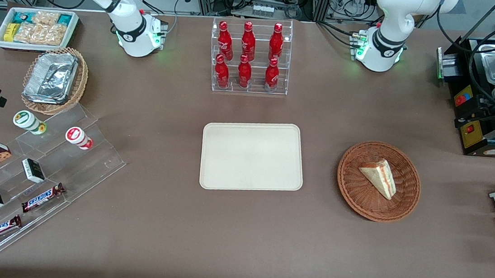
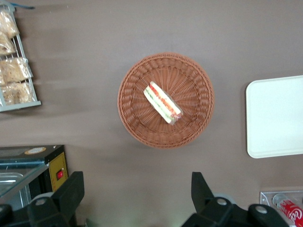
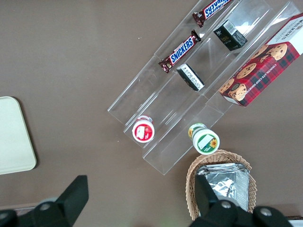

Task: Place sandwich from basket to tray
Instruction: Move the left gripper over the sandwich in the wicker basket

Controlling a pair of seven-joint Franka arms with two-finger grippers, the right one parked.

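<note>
Well above the table, the gripper (image 2: 137,198) hangs over the bare brown tabletop (image 2: 142,28) with its two dark fingers (image 2: 71,191) spread wide apart and nothing between them. Straight out ahead of those fingers, well apart from them and much lower, sits the round reddish-brown basket (image 2: 189,71), resting flat on the table. The sandwich (image 2: 162,102) lies in the middle of the basket, a pale bread wedge with its red and green layered edge turned up toward the wrist camera.

In the front view the sandwich (image 1: 378,176) lies on the weave of the basket (image 1: 352,185), one long side showing a thin red line of filling. The cream tray (image 1: 252,156) lies flat beside the basket, toward the parked arm's end of the table, with a strip of bare table between the two; nothing is on it. From the gripper, the tray's rounded edge (image 2: 274,116) shows off to one side of the basket, about level with it.

A clear rack of red bottles (image 1: 248,55) stands farther from the front camera than the tray.
</note>
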